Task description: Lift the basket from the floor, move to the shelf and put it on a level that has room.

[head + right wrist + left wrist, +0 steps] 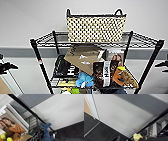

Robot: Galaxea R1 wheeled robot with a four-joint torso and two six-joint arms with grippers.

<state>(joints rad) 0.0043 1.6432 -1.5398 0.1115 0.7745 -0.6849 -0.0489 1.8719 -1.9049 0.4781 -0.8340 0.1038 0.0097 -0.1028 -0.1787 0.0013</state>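
The cream woven basket with its dark rim and two loop handles stands upright on the top level of the black wire shelf, near the wall. My left gripper hangs low at the left edge of the head view, well away from the basket. At the right edge, my right gripper is also apart from it. A shelf post crosses the left wrist view above the dark carpet floor. Another shelf post runs across the right wrist view.
The tier below is crowded with a tilted cardboard sheet, dark printed boxes and a blue plush toy. That blue plush toy fills part of the right wrist view. A grey wall stands behind. A white door frame borders a tan door.
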